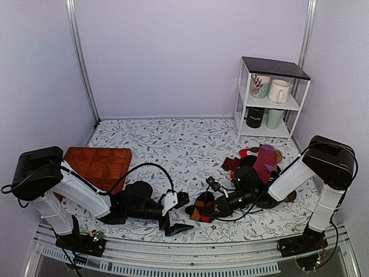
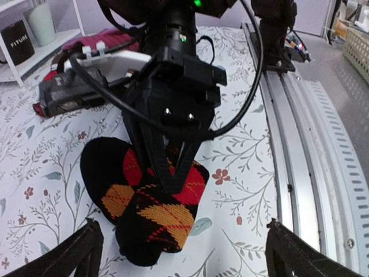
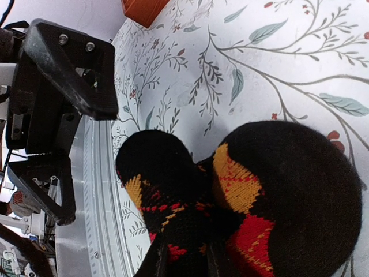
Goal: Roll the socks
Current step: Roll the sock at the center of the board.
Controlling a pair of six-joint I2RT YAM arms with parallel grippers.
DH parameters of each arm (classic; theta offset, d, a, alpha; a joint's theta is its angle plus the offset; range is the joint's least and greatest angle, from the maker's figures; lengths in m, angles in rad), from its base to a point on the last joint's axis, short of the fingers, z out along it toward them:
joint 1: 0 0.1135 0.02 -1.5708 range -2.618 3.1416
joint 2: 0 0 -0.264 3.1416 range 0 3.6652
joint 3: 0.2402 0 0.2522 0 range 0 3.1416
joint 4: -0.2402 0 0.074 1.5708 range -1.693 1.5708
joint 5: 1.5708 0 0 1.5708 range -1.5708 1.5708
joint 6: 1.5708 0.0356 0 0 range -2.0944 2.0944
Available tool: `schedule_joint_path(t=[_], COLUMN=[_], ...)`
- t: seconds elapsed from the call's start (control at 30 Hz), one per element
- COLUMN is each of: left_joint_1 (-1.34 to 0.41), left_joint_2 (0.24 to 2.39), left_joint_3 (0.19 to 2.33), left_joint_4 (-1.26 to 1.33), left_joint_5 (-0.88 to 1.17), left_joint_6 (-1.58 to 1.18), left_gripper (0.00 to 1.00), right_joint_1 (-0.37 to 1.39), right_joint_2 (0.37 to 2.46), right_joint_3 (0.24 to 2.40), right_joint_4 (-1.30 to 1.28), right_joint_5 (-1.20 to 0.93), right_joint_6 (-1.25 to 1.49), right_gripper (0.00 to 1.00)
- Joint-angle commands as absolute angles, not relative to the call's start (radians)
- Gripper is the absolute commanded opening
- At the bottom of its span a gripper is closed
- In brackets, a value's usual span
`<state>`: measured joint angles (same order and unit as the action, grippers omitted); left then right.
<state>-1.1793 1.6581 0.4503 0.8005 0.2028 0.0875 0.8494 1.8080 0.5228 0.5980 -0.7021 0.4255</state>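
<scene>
The socks [image 2: 144,216] are a rolled black bundle with red and orange diamonds, lying on the floral table near the front edge [image 1: 203,209]. My right gripper [image 3: 184,261] is shut on the socks, its two dark fingers [image 2: 171,170] pinched into the knit from above the roll. My left gripper [image 2: 190,254] is open wide. One of its fingertips [image 2: 86,248] is left of the bundle and the other stands well to the right, and neither touches the socks. From above, the left gripper [image 1: 183,214] sits just left of the bundle.
A pile of maroon, purple and tan socks [image 1: 260,161] lies at the right behind the right arm. An orange-brown moulded tray [image 1: 101,164] sits at the left. A white shelf with mugs [image 1: 268,98] stands at the back right. The metal front rail [image 2: 300,144] runs close by.
</scene>
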Motion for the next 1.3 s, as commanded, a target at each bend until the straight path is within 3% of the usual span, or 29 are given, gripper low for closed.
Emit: schedule_joint_path(t=[0.0,0.13,0.37,0.57,0.9,1.27], left_joint_1=[-1.206,-1.203,-1.182,-1.152,-1.129,-1.124], left_joint_2=[1.588,1.561,1.572,1.693,1.777,1.867], left_joint_3=[0.42,0.418,0.41,0.409,0.39,0.469], left_joint_4=[0.937,0.957,0.983,1.002,1.059,0.999], left_joint_5=[0.118,-0.034,0.204,0.385,0.284,0.301], left_joint_6=[0.1,0.074,0.069,0.016,-0.063,-0.059], left_gripper=[0.99,0.99,0.99,0.8,0.87,0.88], right_joint_1=[0.843,0.843,0.842,0.842,0.843,0.843], right_joint_2=[1.888,1.89,1.896,1.904,1.897,1.895], right_joint_3=[0.483,0.49,0.49,0.499,0.497,0.493], right_joint_4=[0.309,0.305,0.306,0.303,0.297,0.298], right_joint_5=[-0.556,-0.556,-0.552,-0.556,-0.554,-0.551], right_joint_6=[0.396,0.392,0.391,0.39,0.387,0.384], right_gripper=[0.06,0.06,0.06,0.06,0.06,0.06])
